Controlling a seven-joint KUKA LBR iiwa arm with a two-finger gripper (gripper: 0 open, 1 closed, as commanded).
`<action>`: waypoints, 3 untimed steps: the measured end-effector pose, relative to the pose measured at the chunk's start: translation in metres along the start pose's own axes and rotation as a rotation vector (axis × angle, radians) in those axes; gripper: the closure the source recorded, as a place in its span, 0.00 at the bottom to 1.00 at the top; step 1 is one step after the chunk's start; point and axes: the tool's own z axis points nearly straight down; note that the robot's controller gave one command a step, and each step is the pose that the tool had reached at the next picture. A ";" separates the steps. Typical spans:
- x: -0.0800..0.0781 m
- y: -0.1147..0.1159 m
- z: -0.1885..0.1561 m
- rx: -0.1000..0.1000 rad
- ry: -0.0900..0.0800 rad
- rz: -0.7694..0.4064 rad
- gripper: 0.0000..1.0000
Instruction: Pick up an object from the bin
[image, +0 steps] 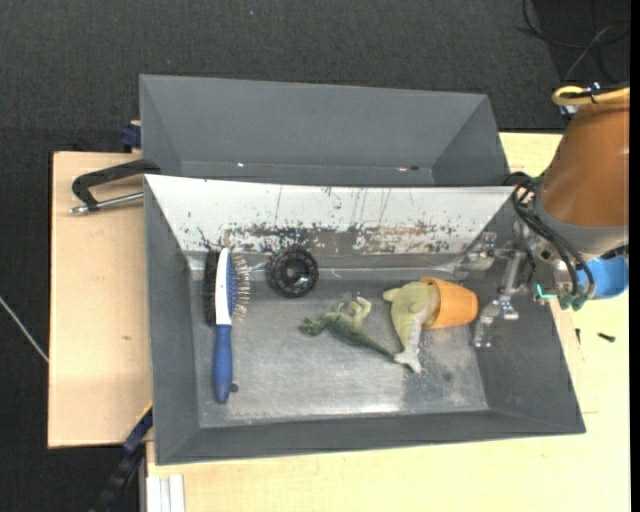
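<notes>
My gripper (482, 298) hangs over the bin's right side, just right of an orange cup (457, 305) that lies on its side. Its two metal fingers stand apart and open, with nothing between them. A pale yellow-green soft toy (405, 318) lies against the cup's mouth, its tail end pointing to the bin's front. A small green toy lizard (345, 322) lies left of that, near the middle of the floor.
A black round ring-shaped part (292, 272) rests near the back wall, left of centre. A blue-handled brush with a white head (224, 320) lies along the left wall. The arm with its orange cover reaches in from the right.
</notes>
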 end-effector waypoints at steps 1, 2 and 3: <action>-0.058 0.045 0.119 -0.002 -0.002 0.065 0.00; -0.057 0.050 0.150 0.001 -0.011 -0.015 0.00; -0.058 0.050 0.148 0.001 -0.017 -0.016 1.00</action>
